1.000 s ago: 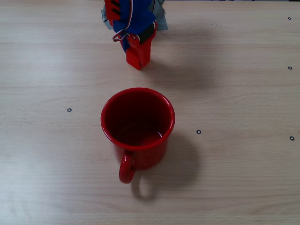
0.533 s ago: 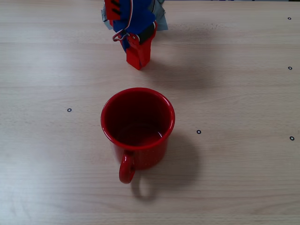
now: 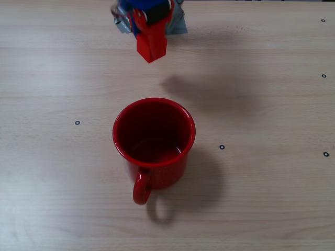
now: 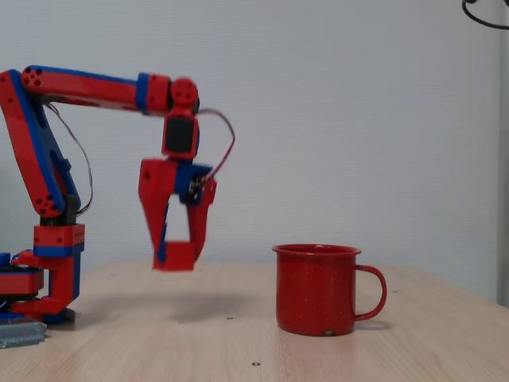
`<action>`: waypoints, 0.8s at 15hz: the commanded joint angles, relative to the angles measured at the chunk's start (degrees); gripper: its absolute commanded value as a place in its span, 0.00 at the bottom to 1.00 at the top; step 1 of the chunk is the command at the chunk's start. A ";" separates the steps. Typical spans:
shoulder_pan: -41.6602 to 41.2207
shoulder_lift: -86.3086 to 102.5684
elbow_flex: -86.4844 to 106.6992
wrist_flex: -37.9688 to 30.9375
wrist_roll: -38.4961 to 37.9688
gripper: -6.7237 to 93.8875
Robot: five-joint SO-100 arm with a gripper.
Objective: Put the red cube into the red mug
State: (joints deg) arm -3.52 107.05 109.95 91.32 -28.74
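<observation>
The gripper point(image 4: 176, 253) is seen clenched on the red cube point(image 4: 176, 255), which is held clear of the wooden table point(image 4: 382, 342). The red mug point(image 4: 316, 289) stands upright to its right in the side view, well apart, its rim lying about level with the cube

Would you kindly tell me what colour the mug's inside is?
Dark red, darker than the glossy outside of the red mug; it shows best in the fixed view from above.
</observation>
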 commanded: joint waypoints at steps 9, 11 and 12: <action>0.18 -3.16 -34.80 12.04 15.73 0.07; 1.14 -5.36 -43.42 15.29 16.44 0.07; 1.76 -6.42 -46.49 15.29 17.05 0.07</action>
State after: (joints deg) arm -2.37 99.40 68.99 103.01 -11.95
